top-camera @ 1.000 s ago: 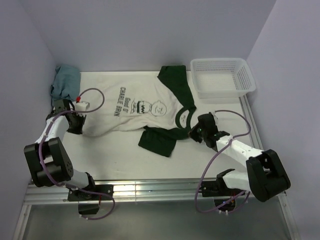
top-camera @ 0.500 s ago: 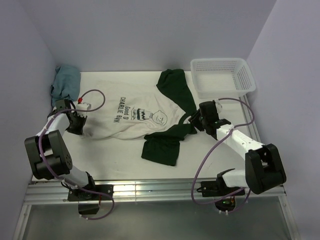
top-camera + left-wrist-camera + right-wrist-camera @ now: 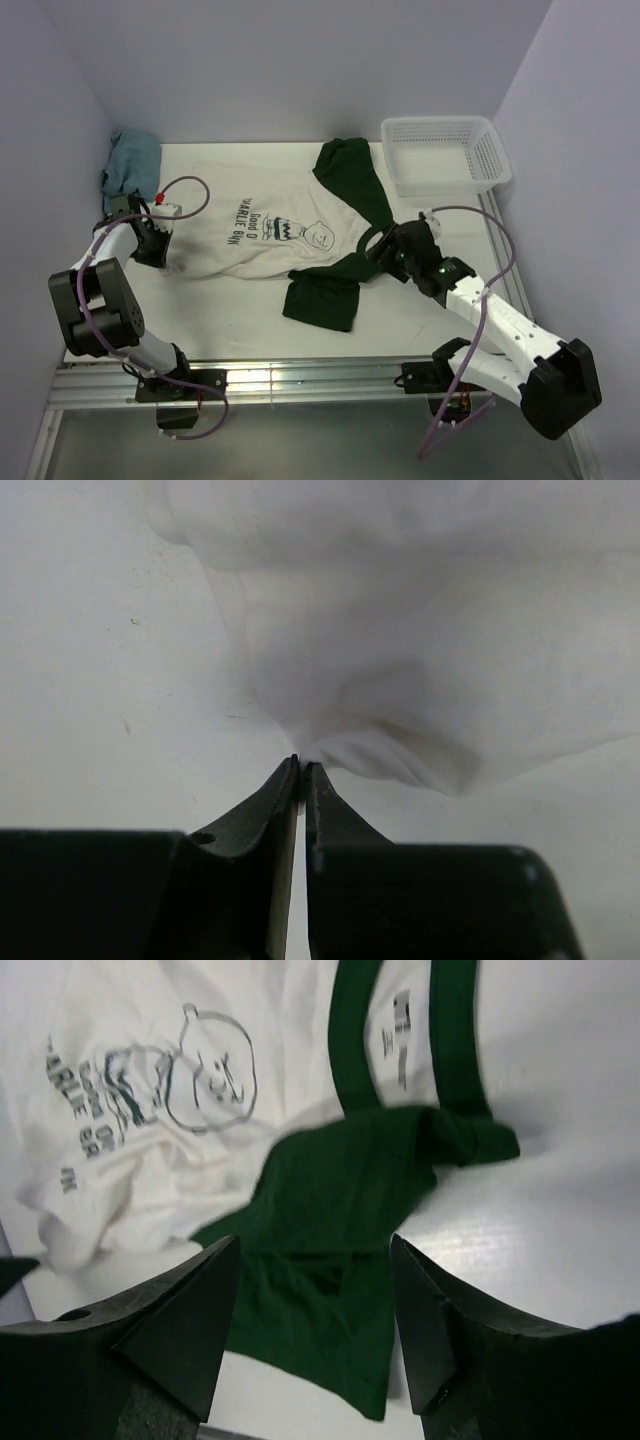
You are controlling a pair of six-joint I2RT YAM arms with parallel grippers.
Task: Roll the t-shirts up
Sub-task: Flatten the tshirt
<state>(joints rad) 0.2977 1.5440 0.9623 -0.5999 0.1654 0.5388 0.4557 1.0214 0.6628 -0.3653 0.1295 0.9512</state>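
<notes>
I see the t-shirt (image 3: 262,232) spread print-up on the counter (image 3: 230,310), left of the basket (image 3: 445,155). My left pincer (image 3: 302,765) is pressed together on its cream hem, at the edge farthest from the basket. My right pincer (image 3: 315,1250) is spread wide, over the green sleeve (image 3: 330,1190) farther from the basket.

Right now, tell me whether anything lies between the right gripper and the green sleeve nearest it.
Nothing visible does. The open right gripper faces the near green sleeve of the t-shirt directly. The white basket sits off at the table's far right corner, out of the way.
</notes>
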